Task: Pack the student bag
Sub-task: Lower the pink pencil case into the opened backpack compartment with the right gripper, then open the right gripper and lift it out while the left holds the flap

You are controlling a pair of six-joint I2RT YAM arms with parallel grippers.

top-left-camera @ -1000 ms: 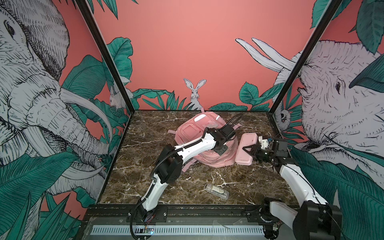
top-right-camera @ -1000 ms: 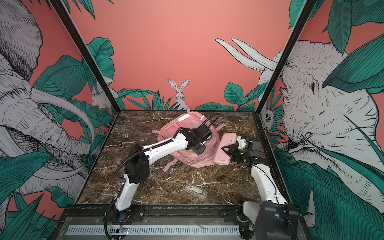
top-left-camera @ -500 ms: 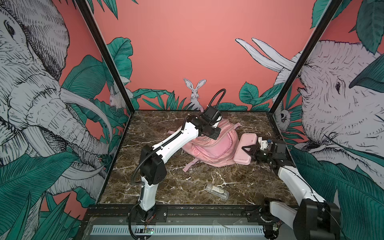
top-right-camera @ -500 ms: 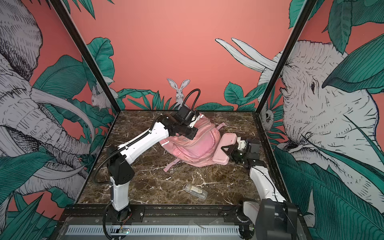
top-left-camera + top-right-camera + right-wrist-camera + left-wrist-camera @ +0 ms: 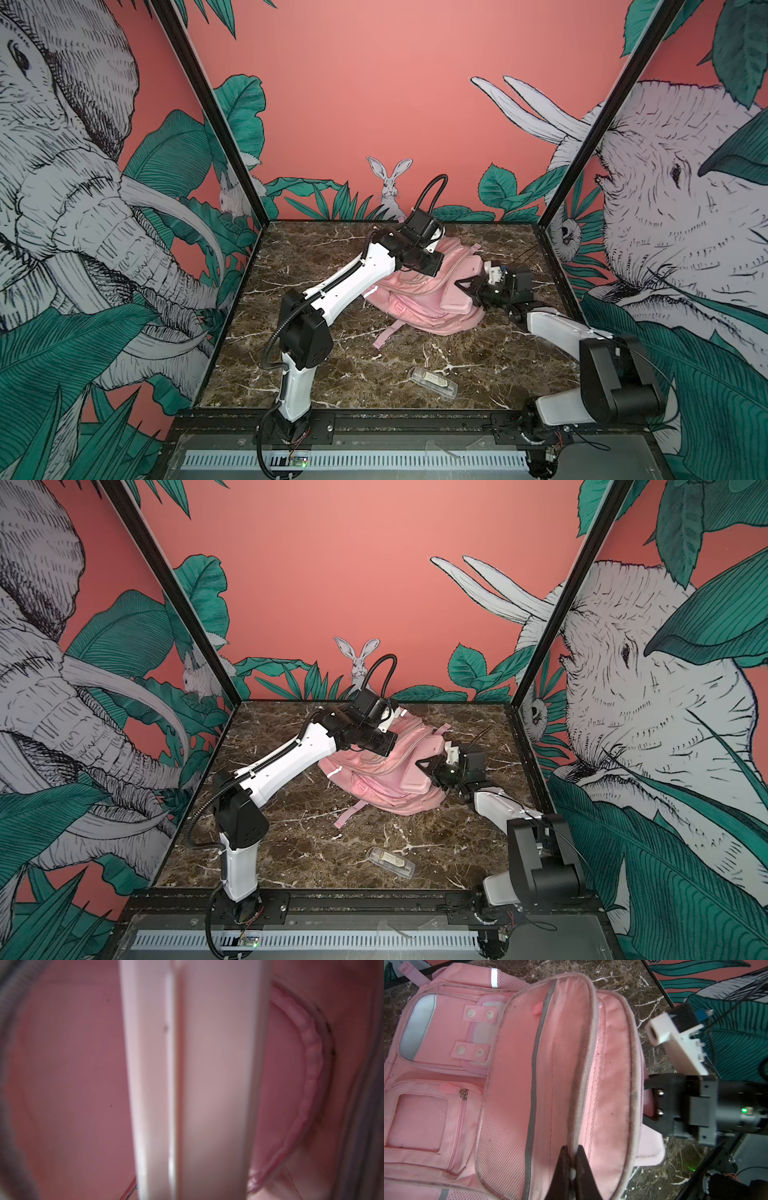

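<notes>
The pink student bag (image 5: 415,309) lies toward the back of the marble table (image 5: 332,374), its main compartment unzipped. The left gripper (image 5: 572,1149) pinches the opening's rim, jaws nearly together. The right gripper (image 5: 647,1103) clamps a pink pencil pouch (image 5: 455,302) right beside that opening.

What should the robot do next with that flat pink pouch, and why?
Probably the right gripper should lift the flat pink rectangular pencil pouch it grips over the rim, into the large soft pink fabric backpack. The left gripper is shut on the zip edge, holding the mouth open, and the pouch appears to sit outside it.
</notes>
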